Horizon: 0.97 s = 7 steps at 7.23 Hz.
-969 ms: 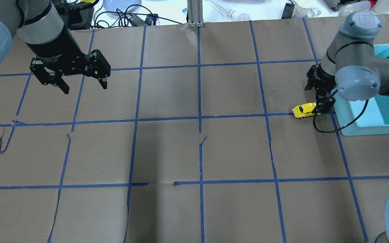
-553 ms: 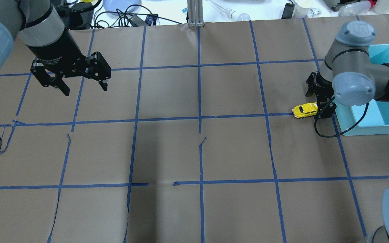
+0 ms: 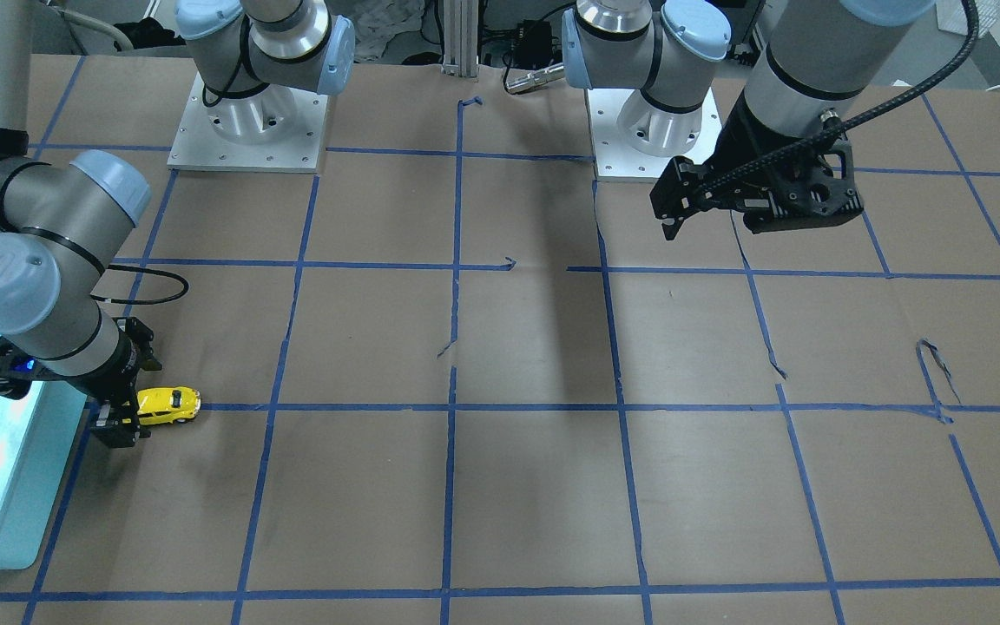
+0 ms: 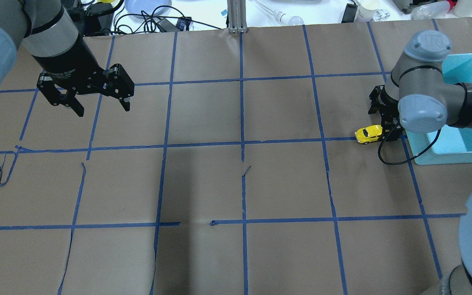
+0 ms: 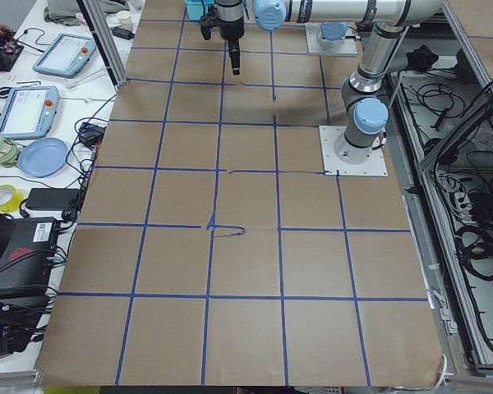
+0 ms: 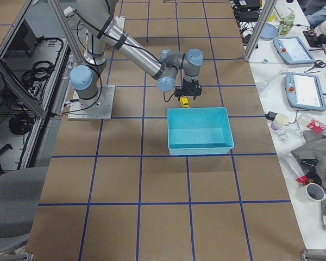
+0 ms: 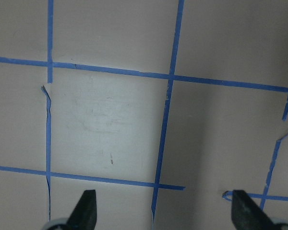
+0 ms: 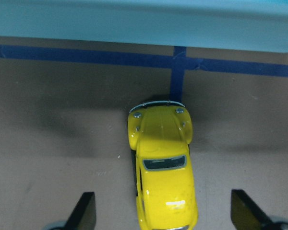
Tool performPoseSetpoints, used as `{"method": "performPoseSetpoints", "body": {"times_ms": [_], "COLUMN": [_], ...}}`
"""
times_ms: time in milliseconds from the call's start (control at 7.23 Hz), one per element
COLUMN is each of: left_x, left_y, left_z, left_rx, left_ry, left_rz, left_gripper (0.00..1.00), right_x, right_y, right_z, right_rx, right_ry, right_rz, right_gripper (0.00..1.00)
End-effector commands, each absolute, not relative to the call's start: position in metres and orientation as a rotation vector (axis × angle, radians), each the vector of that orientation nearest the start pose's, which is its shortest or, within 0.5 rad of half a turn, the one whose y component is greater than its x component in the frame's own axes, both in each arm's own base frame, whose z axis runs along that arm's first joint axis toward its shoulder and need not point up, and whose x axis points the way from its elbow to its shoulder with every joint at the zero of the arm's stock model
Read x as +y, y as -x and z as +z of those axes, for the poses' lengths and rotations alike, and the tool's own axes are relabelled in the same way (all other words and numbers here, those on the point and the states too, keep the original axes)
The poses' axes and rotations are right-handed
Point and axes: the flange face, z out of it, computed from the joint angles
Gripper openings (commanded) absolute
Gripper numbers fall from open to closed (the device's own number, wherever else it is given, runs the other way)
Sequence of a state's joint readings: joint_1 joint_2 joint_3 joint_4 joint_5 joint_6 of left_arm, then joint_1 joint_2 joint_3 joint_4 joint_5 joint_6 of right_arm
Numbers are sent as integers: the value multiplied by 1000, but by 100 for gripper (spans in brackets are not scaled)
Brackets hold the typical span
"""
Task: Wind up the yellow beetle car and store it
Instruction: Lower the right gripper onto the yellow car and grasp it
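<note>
Presently, progress: seemingly neither wound nor stored
Tiny yellow toy beetle car (image 8: 165,167): just outside turquoise plastic bin (image 8: 134,21)
Right gripper (image 8: 163,203): spread astride car, not pinching
Left gripper (image 7: 164,199): spread, empty

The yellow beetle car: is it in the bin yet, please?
Out: the yellow beetle car stands on the brown paper just outside the blue bin.

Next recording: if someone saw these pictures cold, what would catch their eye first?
The bright yellow beetle car stands out on the brown papered table, right beside the turquoise bin. The right gripper is open above it, a finger on each side with gaps to the car. Far across the blue tape grid, the left gripper hangs open over bare paper.
</note>
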<state>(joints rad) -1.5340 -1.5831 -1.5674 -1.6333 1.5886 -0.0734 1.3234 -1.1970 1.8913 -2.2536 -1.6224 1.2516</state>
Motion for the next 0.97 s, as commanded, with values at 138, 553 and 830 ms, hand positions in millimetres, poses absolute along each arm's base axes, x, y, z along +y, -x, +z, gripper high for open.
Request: {"method": "performPoseSetpoints", "body": {"times_ms": [138, 553, 830], "left_x": [-494, -494, -494], "left_y": [113, 113, 113], "left_z": [477, 477, 477], "left_rx": [3115, 3115, 3114], "left_ry": [169, 169, 164], "left_rz": [110, 114, 117], "left_gripper": [100, 100, 100], "right_x": [-564, -563, -567], "right_y": [12, 11, 12], "right_z": [187, 187, 192], "right_rx": [2362, 2390, 2388], "right_ry": [-2191, -2150, -2139], "right_rz": [14, 35, 12], "right_gripper": [88, 54, 29]}}
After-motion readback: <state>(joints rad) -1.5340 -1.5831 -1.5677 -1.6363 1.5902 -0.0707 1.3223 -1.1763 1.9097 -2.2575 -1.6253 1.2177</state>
